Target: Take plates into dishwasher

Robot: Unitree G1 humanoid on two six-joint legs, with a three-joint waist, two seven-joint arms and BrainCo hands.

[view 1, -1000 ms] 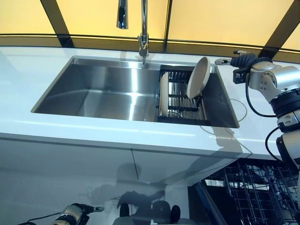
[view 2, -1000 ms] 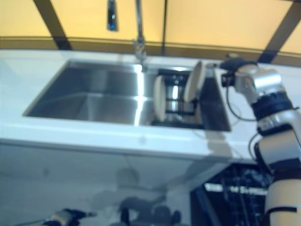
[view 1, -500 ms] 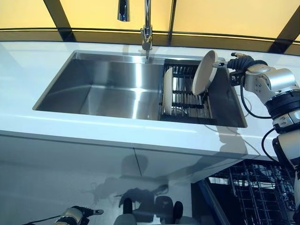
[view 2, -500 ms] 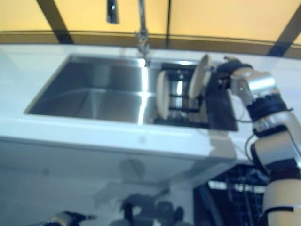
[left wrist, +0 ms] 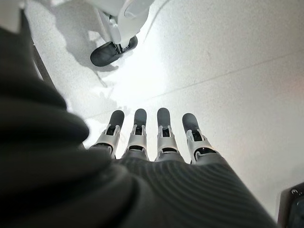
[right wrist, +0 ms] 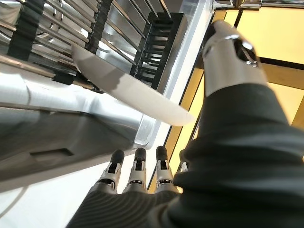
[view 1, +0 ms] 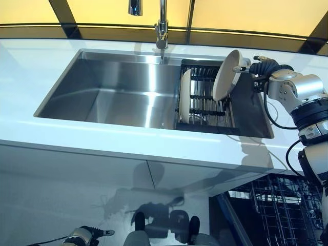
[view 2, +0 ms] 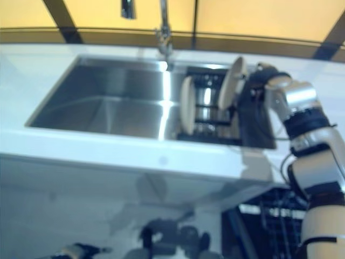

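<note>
Open around a cream plate's rim, the right hand point(view 1: 260, 67) has yet to grip it as it stands tilted in the black rack point(view 1: 206, 102) in the sink point(view 1: 123, 92); left hand point(left wrist: 152, 137) fingers straight, low near the floor point(left wrist: 228, 71).

Silver-grey jointed arm, dark ribbed wrist cover, robot hand point(left wrist: 156, 142) with silver dark-tipped fingers
</note>
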